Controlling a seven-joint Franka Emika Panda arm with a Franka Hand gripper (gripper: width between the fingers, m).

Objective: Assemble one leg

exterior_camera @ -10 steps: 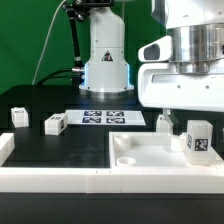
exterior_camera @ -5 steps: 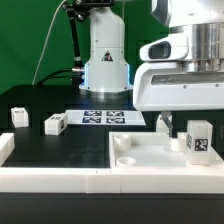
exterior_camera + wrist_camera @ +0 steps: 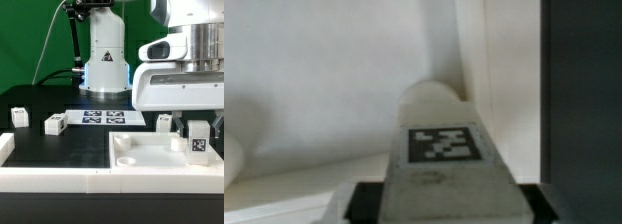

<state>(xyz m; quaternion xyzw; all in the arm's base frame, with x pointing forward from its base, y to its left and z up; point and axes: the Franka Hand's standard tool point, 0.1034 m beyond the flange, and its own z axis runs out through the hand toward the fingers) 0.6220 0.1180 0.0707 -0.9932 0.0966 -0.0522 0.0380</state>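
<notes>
Up front on the black table (image 3: 60,145), the large white square piece (image 3: 150,160) shows a round corner socket (image 3: 125,158) with nothing in it. One leg (image 3: 197,139) stands upright on that piece at the exterior view's right, directly under the tool (image 3: 197,122). From the wrist view, the leg (image 3: 441,150) sits between the tool's two fingers (image 3: 367,205), tag facing the camera, the fingers narrowed onto its sides. Two more legs (image 3: 54,123) and (image 3: 18,115) stand well apart at the exterior view's left, near the marker board (image 3: 100,117).
</notes>
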